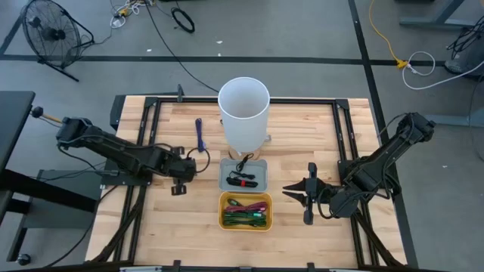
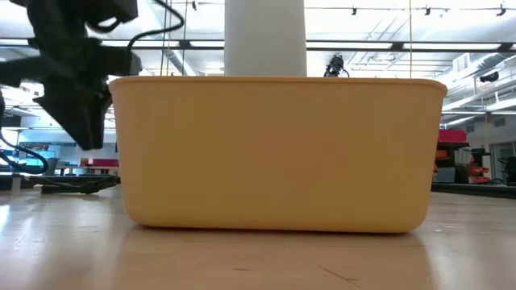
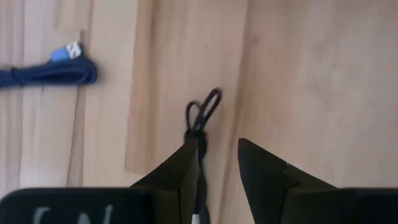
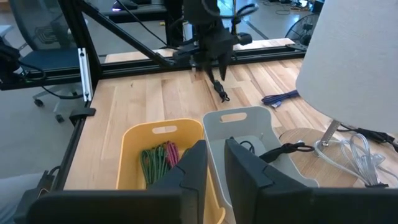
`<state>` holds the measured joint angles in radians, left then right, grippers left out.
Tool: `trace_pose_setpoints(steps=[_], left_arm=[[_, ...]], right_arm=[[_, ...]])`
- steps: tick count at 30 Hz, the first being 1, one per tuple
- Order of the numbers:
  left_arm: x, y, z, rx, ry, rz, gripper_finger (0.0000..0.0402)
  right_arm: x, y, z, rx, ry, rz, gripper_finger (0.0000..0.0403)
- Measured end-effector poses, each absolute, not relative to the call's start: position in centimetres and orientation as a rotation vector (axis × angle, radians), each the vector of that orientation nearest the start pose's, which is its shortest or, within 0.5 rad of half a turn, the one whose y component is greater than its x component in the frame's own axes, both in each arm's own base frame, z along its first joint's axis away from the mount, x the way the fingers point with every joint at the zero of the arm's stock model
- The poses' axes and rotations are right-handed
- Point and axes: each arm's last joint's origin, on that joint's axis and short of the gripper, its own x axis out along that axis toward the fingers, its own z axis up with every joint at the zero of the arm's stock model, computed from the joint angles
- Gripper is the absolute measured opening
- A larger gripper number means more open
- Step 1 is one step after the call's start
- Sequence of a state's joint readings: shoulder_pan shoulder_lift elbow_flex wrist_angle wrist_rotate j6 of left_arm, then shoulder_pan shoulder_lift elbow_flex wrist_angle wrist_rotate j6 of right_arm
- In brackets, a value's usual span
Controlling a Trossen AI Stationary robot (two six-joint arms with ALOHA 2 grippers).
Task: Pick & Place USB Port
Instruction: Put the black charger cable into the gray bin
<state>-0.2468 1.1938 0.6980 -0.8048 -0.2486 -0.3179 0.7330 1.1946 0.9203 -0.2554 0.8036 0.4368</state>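
Table (image 1: 302,136) carries a white cylinder (image 1: 243,113) at 12 o'clock, with a grey tray (image 1: 227,180) holding a black-and-red cable just below it and a yellow bin (image 1: 224,219) of green and pink cables at 6 o'clock. Left gripper (image 3: 217,163) sits at 9 o'clock of the grey tray, fingers narrowly parted, a thin black USB cable (image 3: 200,118) running between them with its loop on the wood; blue braided cable (image 3: 46,71) lies at 11 o'clock. Right gripper (image 4: 215,163) waits at 3 o'clock of the yellow bin, fingers nearly together, holding nothing.
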Motion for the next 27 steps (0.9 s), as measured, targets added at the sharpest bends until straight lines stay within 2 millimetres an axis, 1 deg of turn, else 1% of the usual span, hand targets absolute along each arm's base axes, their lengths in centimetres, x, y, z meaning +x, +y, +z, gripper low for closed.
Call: trace_pose_setpoints(steps=[8, 14, 22, 27], left_arm=[[17.9, -2.9, 17.4, 0.021, 1.298, 0.253, 0.0119], [17.8, -2.3, 16.4, -0.035, 1.289, 0.250, 0.0119], [18.0, -2.2, 16.4, -0.052, 1.273, 0.261, 0.0119], [18.3, -2.2, 15.7, -0.045, 1.307, 0.266, 0.0119]], right_arm=[[20.0, 15.2, 29.6, 0.063, 0.355, -0.149, 0.0058], [20.0, 15.2, 29.6, 0.063, 0.355, -0.149, 0.0058], [20.0, 15.2, 29.6, 0.063, 0.355, -0.149, 0.0058], [20.0, 15.2, 29.6, 0.063, 0.355, -0.149, 0.0058]])
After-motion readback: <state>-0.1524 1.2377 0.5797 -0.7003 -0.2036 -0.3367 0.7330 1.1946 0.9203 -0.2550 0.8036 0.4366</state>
